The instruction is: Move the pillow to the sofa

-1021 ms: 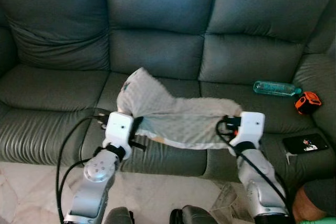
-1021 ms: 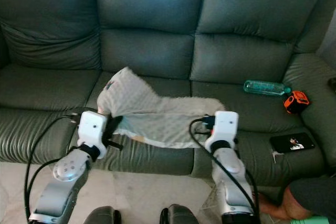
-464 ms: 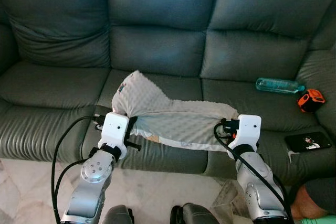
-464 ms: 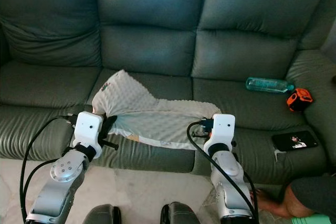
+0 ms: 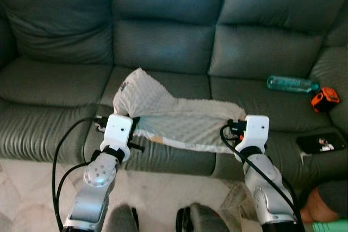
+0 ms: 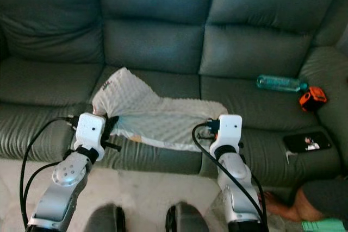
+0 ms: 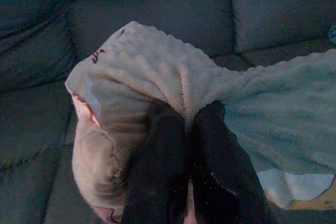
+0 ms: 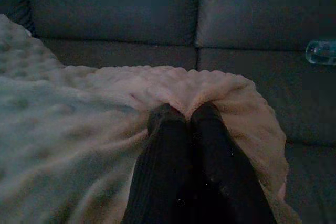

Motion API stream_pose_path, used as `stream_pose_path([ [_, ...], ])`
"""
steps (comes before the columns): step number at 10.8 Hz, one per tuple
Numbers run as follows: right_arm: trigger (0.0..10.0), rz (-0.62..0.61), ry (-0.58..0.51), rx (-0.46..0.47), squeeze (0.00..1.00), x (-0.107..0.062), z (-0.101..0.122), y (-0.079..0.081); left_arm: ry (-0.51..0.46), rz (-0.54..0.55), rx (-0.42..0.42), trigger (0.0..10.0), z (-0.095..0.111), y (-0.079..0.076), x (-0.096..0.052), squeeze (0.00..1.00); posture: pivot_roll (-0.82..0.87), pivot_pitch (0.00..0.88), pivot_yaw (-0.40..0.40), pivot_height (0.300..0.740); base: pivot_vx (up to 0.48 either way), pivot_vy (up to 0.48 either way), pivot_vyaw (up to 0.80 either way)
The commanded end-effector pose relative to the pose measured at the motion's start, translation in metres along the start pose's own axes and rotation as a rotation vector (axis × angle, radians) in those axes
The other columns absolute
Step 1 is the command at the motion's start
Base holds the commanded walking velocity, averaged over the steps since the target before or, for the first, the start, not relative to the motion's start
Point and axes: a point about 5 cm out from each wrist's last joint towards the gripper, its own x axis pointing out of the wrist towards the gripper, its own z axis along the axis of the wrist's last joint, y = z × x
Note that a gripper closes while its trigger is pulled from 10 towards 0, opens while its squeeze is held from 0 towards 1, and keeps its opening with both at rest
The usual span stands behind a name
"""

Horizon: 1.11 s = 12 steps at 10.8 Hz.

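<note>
A limp white bumpy pillow [image 5: 179,120] hangs stretched between my two arms, over the front of the middle seat of the grey-green sofa [image 5: 163,42]. My left gripper [image 7: 188,114] is shut on a pinched fold at the pillow's left end [image 7: 157,72], which bunches up higher. My right gripper [image 8: 185,113] is shut on the pillow's right corner [image 8: 210,87]. From the head camera, the left wrist [image 5: 118,130] and right wrist [image 5: 255,130] sit level at the seat's front edge.
A clear water bottle [image 5: 291,83], an orange and black tape measure [image 5: 325,99] and a phone [image 5: 322,143] lie on the right seat. A person's foot [image 6: 293,210] rests on the floor at lower right. My own feet [image 5: 157,221] stand on pale tiles.
The view has shifted slightly and the sofa sits a bit closer. The pillow, still gripped at both ends, has sunk a little toward the middle seat.
</note>
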Motion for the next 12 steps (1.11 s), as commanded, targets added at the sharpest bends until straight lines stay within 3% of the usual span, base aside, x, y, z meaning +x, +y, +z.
stream_pose_path([
  [1,10.0,0.004,-0.025,-0.006,0.00,-0.002,0.005,-0.001,-0.006,-0.011,-0.008,10.0,0.000,0.000,-0.001,0.00,0.00,0.134,-0.061,0.630,0.000,0.000,0.00],
  [4,10.0,0.006,-0.024,-0.001,0.00,-0.001,0.004,0.001,-0.031,0.014,-0.007,10.0,0.002,0.002,-0.001,0.00,0.01,0.137,-0.061,0.630,0.000,0.000,0.00],
  [5,10.0,0.009,-0.021,0.000,0.00,-0.001,0.003,0.002,-0.055,0.054,0.054,10.0,0.003,0.006,-0.002,0.00,0.01,0.140,-0.060,0.630,0.000,0.000,0.00],
  [8,10.0,0.014,-0.020,-0.019,0.00,0.000,0.001,0.002,-0.050,0.031,-0.023,10.0,0.001,0.007,-0.004,0.00,0.02,0.144,-0.057,0.630,0.000,0.000,0.00],
  [11,10.0,0.022,-0.034,-0.035,0.00,0.002,0.004,-0.001,-0.071,0.042,-0.026,10.0,0.004,0.009,0.000,0.00,0.01,0.142,-0.055,0.630,0.000,0.000,0.00],
  [12,10.0,0.034,-0.043,-0.053,0.00,0.002,0.005,0.000,-0.074,0.044,-0.029,10.0,0.004,0.010,0.000,0.00,0.01,0.142,-0.054,0.630,0.274,0.000,0.79],
])
